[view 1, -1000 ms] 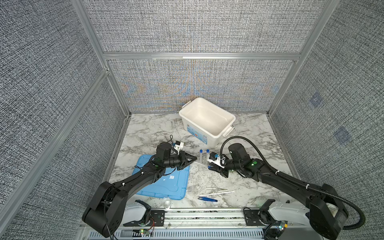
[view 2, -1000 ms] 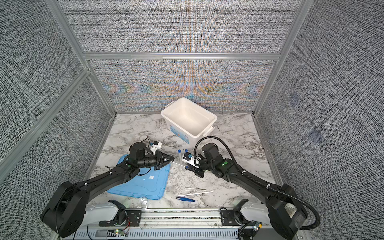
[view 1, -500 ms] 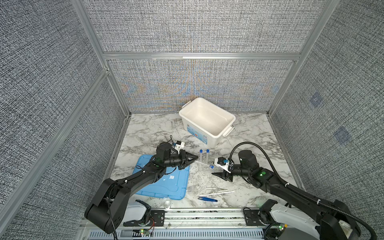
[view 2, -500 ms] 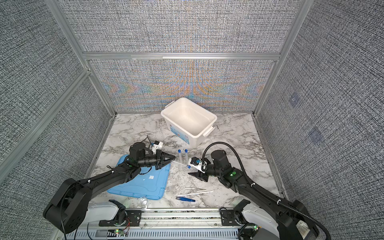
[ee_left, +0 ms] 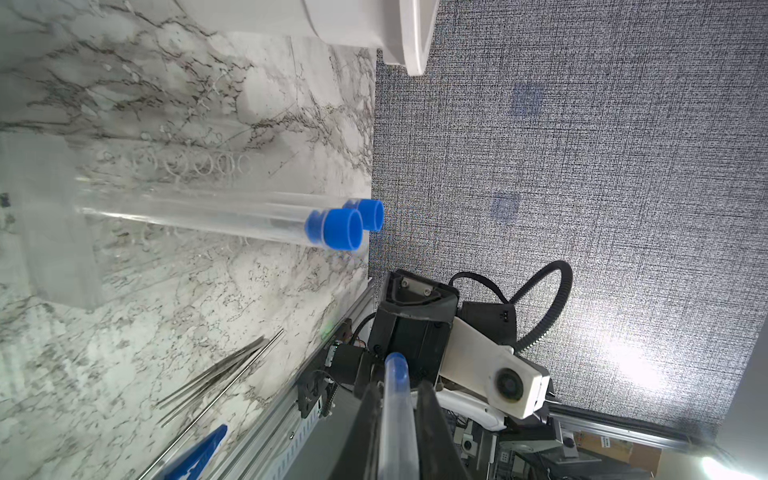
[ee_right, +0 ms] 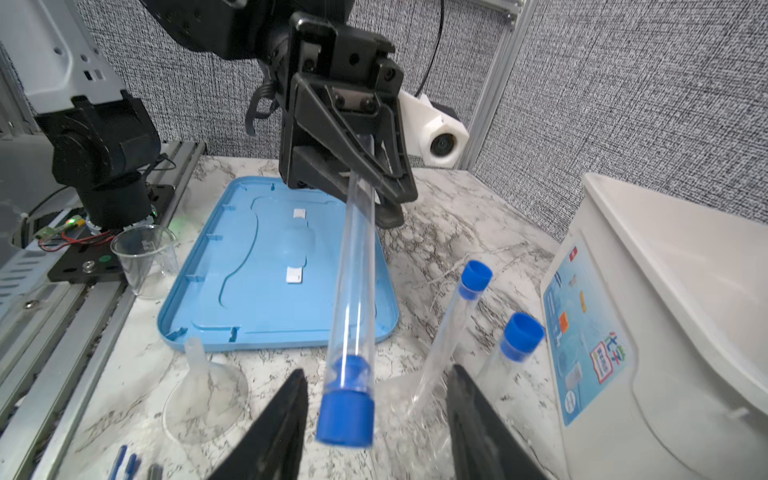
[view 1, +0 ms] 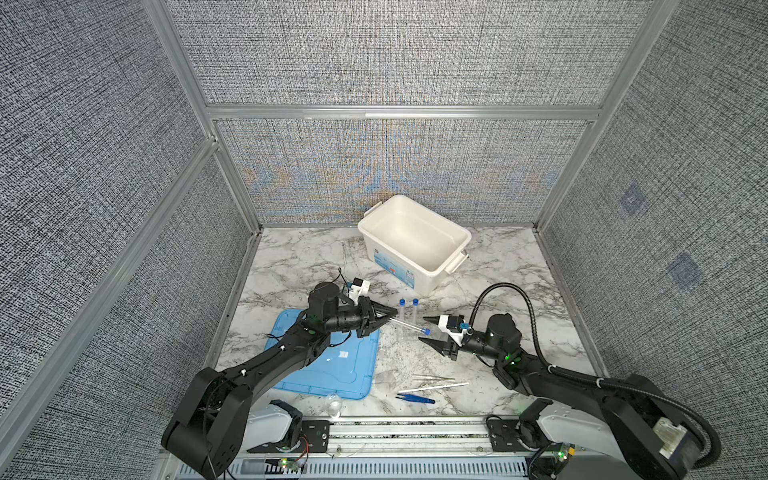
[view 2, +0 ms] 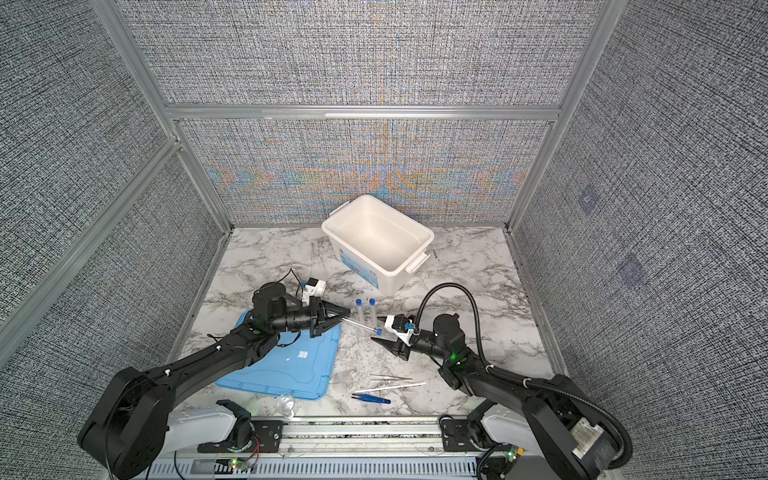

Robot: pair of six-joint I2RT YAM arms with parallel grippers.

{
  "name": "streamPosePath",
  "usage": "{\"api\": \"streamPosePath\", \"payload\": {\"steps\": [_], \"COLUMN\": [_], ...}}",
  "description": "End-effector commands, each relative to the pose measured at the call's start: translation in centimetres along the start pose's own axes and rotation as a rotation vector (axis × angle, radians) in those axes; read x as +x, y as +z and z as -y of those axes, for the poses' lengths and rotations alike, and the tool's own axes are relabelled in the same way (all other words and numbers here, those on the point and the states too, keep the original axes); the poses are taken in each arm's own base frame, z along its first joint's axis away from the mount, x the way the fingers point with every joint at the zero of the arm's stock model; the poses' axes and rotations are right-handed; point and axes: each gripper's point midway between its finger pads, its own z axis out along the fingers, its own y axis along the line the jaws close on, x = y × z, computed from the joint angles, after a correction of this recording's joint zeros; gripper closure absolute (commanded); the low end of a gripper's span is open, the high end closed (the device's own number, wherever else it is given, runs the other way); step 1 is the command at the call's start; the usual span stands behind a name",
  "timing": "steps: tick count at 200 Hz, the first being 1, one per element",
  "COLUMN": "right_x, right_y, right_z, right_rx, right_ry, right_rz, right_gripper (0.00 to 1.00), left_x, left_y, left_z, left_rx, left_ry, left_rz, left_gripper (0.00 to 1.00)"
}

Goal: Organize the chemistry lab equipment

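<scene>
Jaws of the left gripper (view 1: 388,320) sit narrow, clamped on the bare end of a slim clear plastic tube with a blue cap (view 1: 409,326). The tube hangs almost level above the marble tabletop (view 1: 299,266), at lower centre in both top views. Its capped end reaches into the right gripper (view 1: 422,329), whose black jaws stand wide on either side of the cap without touching it.

Just above that, two more blue-capped clear tubes (view 1: 402,309) stand in a clear plastic rack (ee_left: 62,257). A flat light-blue plastic lid (view 1: 332,365) lies at lower left, under the left arm. A large white plastic tub (view 1: 457,239) sits above centre.

Near the bottom edge lie thin silver tweezers (view 1: 434,377), a thin white stick (view 1: 434,387) and blue tweezers (view 1: 417,400). A small clear glass beaker (view 1: 333,402) stands by the lid's lower corner.
</scene>
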Motion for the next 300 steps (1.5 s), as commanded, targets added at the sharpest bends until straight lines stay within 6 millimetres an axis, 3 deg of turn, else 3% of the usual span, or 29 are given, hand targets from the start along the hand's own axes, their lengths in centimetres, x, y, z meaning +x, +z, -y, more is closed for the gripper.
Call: {"api": "streamPosePath", "payload": {"steps": [1,30,69,147,169,300], "right_x": [-4.1,-4.2,-5.0,-3.6,-3.7,-4.0], "right_y": [-0.2,0.3,0.3,0.0,0.0,-0.1], "right_z": [0.5,0.2,0.2,0.0,0.1,0.4], "right_rx": [0.019,-0.013,-0.004,0.011,0.018,0.036], "right_ry": [-0.071,-0.091,-0.122,-0.114,-0.114,-0.109], "right_rz": [0.197,0.230,0.246,0.213,0.215,0.220], "right_gripper": [0.51,0.59,0.60,0.66,0.75,0.83], "left_x": [0.1,0.2,0.1,0.2,0.2,0.3], "left_y": [-0.1,-0.1,-0.1,-0.2,-0.2,-0.2], "left_z": [1.0,1.1,1.1,1.6,1.7,1.2], "left_rx": [0.038,0.045,0.045,0.061,0.064,0.073], "left_ry": [0.012,0.000,-0.005,-0.007,-0.007,-0.027], "left_rz": [-0.008,-0.012,-0.007,-0.013,-0.014,-0.012], "left_gripper": [0.87,0.87,0.87,0.87,0.87,0.87]}}
